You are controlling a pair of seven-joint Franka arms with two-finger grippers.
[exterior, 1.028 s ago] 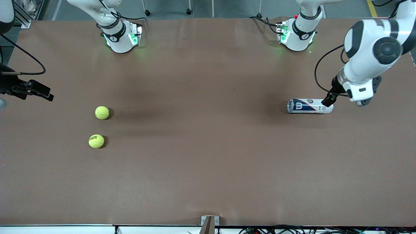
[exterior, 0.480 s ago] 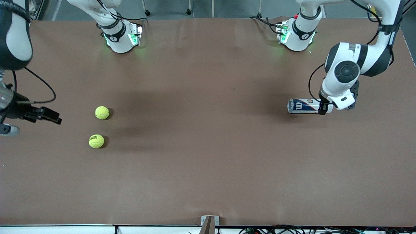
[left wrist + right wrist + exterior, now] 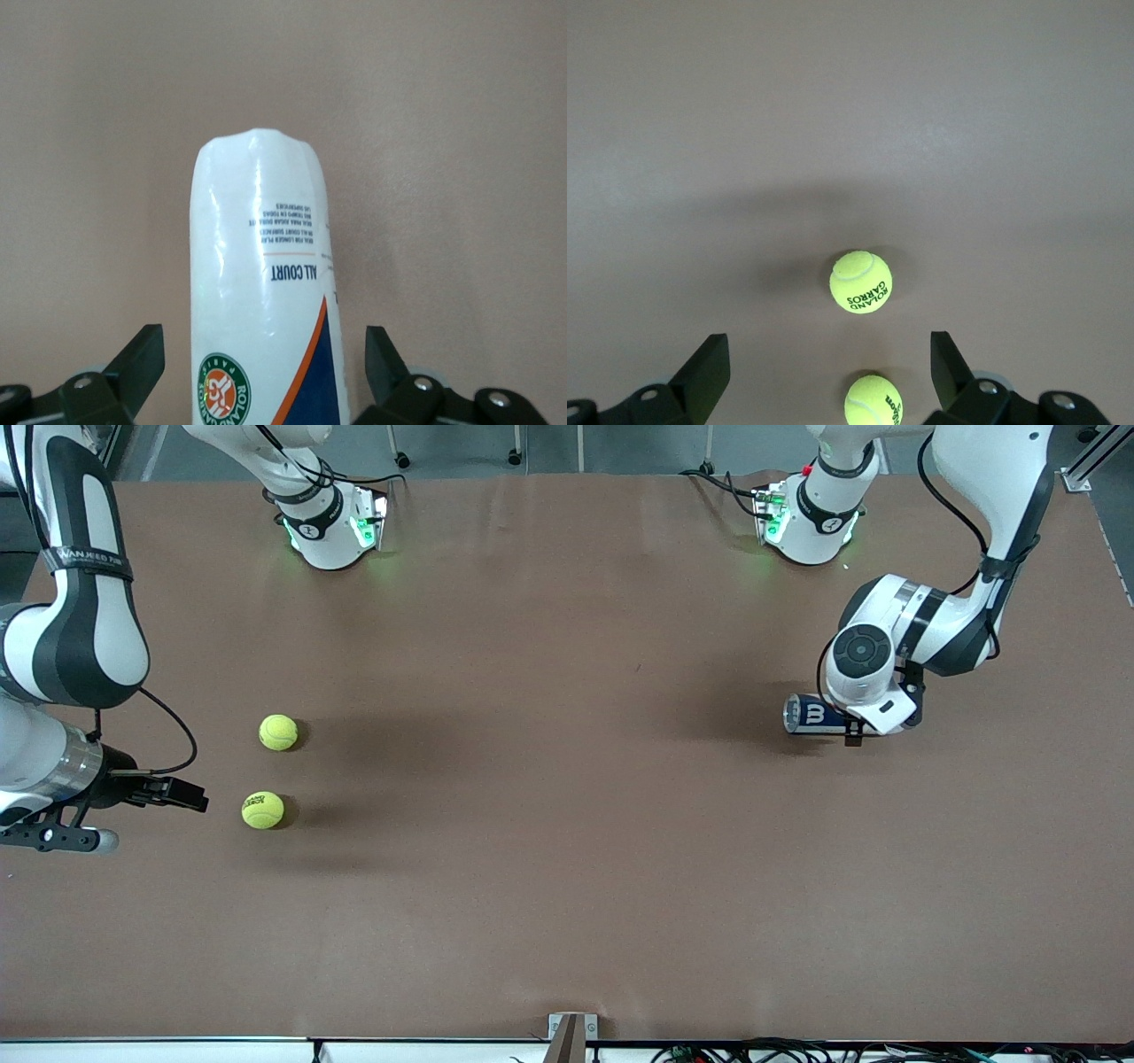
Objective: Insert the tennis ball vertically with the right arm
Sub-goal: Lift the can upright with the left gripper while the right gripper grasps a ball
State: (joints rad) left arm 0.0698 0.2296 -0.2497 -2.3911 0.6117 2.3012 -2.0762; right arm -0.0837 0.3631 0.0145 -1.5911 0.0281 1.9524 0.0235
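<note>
Two yellow tennis balls lie on the brown table toward the right arm's end, one [image 3: 278, 732] farther from the front camera than the other [image 3: 263, 810]. My right gripper [image 3: 190, 796] is open and empty, high over the table beside the nearer ball. Both balls show ahead of it in the right wrist view, one [image 3: 861, 282] farther off and one [image 3: 873, 400] near the open fingers [image 3: 709, 367]. A white, blue and orange ball can [image 3: 811, 715] lies on its side toward the left arm's end. My left gripper [image 3: 853, 731] is open and straddles the can [image 3: 257, 257] without touching it.
The two arm bases [image 3: 328, 527] [image 3: 808, 518] stand along the table edge farthest from the front camera. A small metal bracket [image 3: 571, 1032] sits at the middle of the edge nearest the front camera. Bare brown table [image 3: 549, 779] lies between balls and can.
My right gripper has swung in toward the balls and nearer the front camera. My left gripper has come down over the can and moved along it toward its middle.
</note>
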